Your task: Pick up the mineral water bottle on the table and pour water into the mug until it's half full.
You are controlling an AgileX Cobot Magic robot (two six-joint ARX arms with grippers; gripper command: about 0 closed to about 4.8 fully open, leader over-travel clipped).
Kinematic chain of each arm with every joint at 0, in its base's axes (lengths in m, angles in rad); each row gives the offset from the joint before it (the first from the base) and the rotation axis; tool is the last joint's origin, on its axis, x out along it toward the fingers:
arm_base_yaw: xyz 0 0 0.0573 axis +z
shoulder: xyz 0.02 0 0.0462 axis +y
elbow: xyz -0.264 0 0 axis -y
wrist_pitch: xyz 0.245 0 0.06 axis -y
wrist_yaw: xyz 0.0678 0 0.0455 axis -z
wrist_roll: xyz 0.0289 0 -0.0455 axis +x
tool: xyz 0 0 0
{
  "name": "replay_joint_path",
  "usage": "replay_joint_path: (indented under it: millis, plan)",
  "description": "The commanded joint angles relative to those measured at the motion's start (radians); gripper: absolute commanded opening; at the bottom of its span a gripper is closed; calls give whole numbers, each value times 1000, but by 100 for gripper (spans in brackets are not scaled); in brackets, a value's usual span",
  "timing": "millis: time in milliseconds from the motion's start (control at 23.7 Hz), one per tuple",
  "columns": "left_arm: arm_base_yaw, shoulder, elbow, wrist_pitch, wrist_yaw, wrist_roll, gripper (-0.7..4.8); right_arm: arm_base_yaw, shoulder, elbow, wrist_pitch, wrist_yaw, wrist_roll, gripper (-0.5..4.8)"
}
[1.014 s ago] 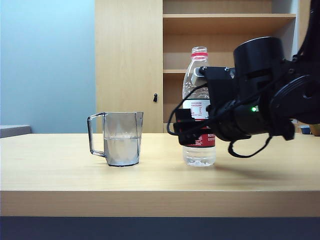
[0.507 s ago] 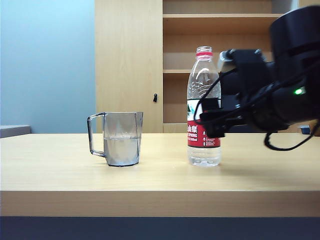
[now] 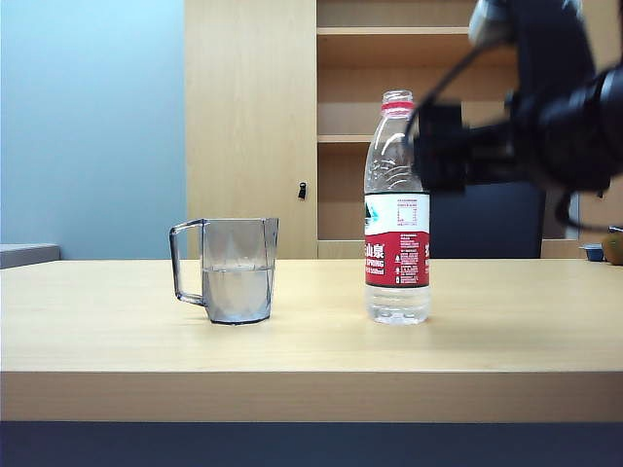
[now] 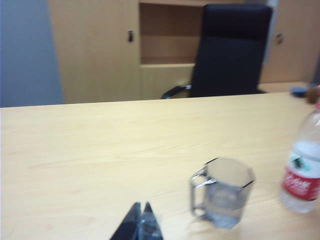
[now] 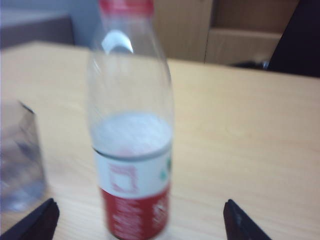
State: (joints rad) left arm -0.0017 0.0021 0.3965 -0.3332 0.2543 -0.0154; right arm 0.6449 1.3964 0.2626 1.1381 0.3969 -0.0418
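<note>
Right gripper [image 5: 137,217] spread wide and empty; left gripper [image 4: 140,225] pinched together, holding nothing.

The right gripper hangs in the air level with the upper half of the mineral water bottle [image 3: 396,209], on the side toward the table's [image 3: 311,394] right edge, not touching it. The capless bottle stands upright right of the table's middle, near the front edge. The mug [image 3: 227,269], about half full of water [image 3: 237,292], stands well apart to its left. The left gripper hovers above the tabletop short of the mug.

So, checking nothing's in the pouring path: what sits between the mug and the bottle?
Nothing. In the exterior view only bare table shows between the mug and the bottle; the left wrist view agrees.
</note>
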Motion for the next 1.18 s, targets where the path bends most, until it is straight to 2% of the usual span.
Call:
replay_joint_path:
  millis: [42, 84, 127, 169, 549, 802, 1056, 1182]
  plan:
    - [1, 2, -59, 26, -32, 34, -5, 90, -92, -20, 16, 66, 15, 266]
    - [-1, 2, -106, 59, -31, 34, -5, 152, -147, -25, 6, 82, 14, 142]
    - [0, 2, -125, 71, -31, 34, -5, 183, -177, -25, -4, 83, 14, 78]
    - [0, 2, -167, 101, -32, 34, -5, 236, -214, -24, -13, 85, 14, -13]
    - [1, 2, -275, 169, -34, 34, -5, 430, -321, -23, -10, 106, 14, -6]
    - [1, 2, -327, 197, -140, 34, -5, 511, -332, -23, -3, 95, 15, -5]
    - [1, 1, -375, 246, -150, 34, -5, 513, -328, -24, -63, 99, 15, -5]
    - [1, 1, -387, 227, -173, 34, -5, 513, -328, -24, -106, 99, 15, -5]
